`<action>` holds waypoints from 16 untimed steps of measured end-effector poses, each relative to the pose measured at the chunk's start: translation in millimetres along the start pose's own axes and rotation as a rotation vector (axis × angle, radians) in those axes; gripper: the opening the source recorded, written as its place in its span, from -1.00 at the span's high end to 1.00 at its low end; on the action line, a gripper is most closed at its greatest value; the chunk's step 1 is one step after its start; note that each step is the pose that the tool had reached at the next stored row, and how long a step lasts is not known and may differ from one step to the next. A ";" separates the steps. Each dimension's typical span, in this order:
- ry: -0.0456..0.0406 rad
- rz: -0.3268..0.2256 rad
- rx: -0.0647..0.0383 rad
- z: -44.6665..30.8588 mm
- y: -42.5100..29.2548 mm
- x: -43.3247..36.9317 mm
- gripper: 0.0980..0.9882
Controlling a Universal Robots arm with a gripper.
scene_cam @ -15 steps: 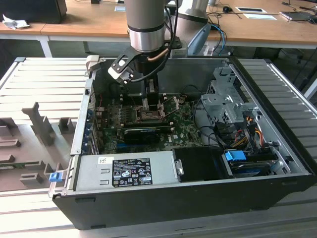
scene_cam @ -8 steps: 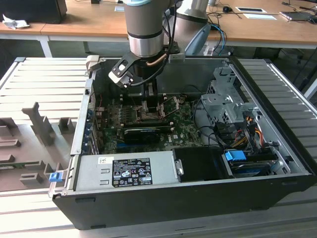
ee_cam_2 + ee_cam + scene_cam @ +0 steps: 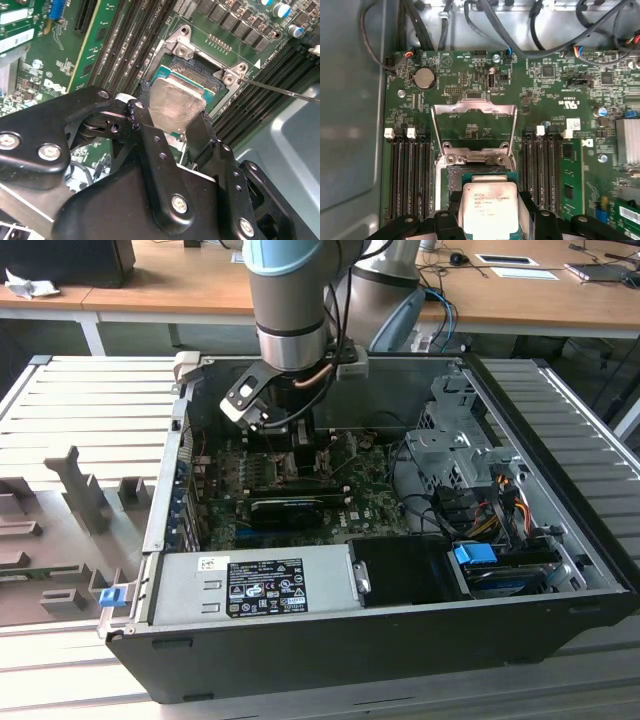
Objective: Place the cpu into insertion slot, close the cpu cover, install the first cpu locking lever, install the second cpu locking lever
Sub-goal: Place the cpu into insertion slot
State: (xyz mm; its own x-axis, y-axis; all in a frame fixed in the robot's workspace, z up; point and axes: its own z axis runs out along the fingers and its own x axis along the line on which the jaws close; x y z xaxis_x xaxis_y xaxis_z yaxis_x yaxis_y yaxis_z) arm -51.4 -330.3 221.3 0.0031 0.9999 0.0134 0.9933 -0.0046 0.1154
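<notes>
Down into the open computer case (image 3: 560,570) comes the arm (image 3: 285,290), at about eleven o'clock of the opening in the exterior view. The power supply (image 3: 250,585) lies at seven o'clock and the drive cage (image 3: 455,445) at two. From here the wrist's own bulk hides the fingertips and the chip.

In the second wrist view the gripper (image 3: 172,120) has its black fingers (image 3: 145,115) pinched on opposite edges of the cpu (image 3: 175,100), silver top facing up. The chip hangs over the open socket (image 3: 192,65); the fingers cover its lower edges, so I cannot tell whether it rests in the slot or floats just above. A thin locking lever (image 3: 280,89) stands clear beside the socket, and its far end is cut off.

In the first wrist view the cpu (image 3: 490,207) sits between the fingers again, its near edge cut off. Beyond it the cpu cover (image 3: 472,108) is swung open, green motherboard (image 3: 555,85) showing through its window.
</notes>
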 end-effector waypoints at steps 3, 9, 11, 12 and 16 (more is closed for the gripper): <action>0.0002 -0.001 0.000 2.4 -0.3 1.8 0.03; 0.0004 -0.001 0.000 4.3 -0.7 5.3 0.03; -0.0001 0.001 0.000 4.9 -1.0 5.4 0.03; -0.0001 0.001 0.000 5.0 -1.1 5.4 0.03; 0.0000 0.001 0.000 5.4 -1.2 5.4 0.03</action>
State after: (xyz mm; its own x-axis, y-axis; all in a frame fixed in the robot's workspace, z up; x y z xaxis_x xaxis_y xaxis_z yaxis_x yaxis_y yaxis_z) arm -52.0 -324.9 215.9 0.0041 0.9999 0.0135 0.9933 -0.0057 0.1154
